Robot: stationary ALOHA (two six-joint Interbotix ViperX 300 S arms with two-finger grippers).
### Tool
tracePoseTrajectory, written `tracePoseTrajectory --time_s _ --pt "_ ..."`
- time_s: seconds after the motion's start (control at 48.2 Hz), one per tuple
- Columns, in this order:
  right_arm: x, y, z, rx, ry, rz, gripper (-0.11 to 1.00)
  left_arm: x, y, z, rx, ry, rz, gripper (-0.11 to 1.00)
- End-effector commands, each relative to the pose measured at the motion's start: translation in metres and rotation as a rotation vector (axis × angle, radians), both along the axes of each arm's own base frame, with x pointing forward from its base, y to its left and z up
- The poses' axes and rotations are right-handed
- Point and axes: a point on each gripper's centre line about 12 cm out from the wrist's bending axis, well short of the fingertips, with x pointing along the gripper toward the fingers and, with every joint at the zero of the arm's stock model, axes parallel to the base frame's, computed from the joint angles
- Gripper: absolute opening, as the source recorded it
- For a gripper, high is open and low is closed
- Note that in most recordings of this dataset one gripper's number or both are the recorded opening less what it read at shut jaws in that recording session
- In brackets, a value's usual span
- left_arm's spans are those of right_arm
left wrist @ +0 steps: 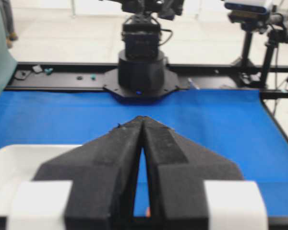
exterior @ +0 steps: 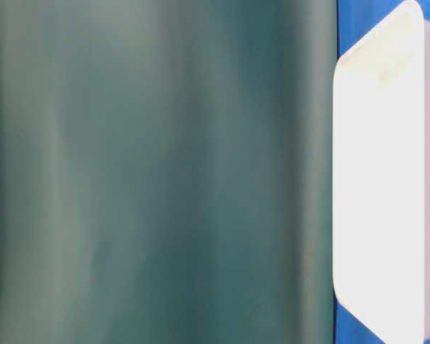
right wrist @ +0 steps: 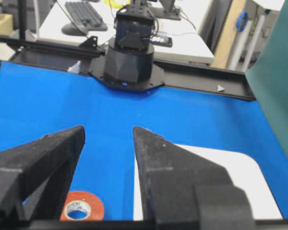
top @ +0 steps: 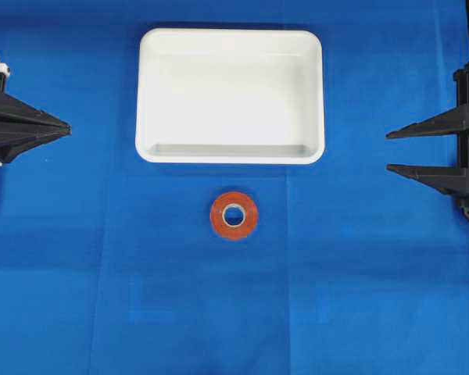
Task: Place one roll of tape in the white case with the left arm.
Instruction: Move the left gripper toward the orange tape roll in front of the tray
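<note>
The roll of tape, an orange-red ring with a pale core, lies flat on the blue mat just in front of the white case, which holds nothing. My left gripper is shut and empty at the left edge, far from both. In the left wrist view its tips meet, with the case at lower left. My right gripper is open and empty at the right edge. In the right wrist view the gripper has the tape at its lower left and the case to its right.
A dark green cloth fills most of the table-level view, with the case at its right. The other arm's black base stands at the mat's far end in each wrist view.
</note>
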Motion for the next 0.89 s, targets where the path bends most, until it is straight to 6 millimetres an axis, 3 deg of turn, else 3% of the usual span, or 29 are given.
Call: tracePoseTrajectory --time_s 0.0,0.249,0.581,0.685,0.872 --pt "0.004 -0.002 0.014 -0.014 -0.029 -0.009 0.00 0.003 -0.005 0.000 0.025 0.009 -0.025 0.00" --pt "0.008 -0.002 0.013 -0.017 0.006 -0.009 -0.11 0.026 -0.028 -0.008 0.020 0.033 -0.130 0.00" --pt "0.009 -0.003 0.009 -0.020 0.023 -0.016 -0.11 0.096 -0.057 -0.026 0.010 0.115 -0.199 0.02" --pt "0.009 -0.003 0.009 -0.020 0.025 -0.016 -0.11 0.118 -0.064 -0.030 -0.012 0.162 -0.207 0.23" --pt "0.010 -0.003 0.007 -0.019 0.034 -0.016 -0.11 0.156 -0.069 -0.050 -0.048 0.367 -0.189 0.76"
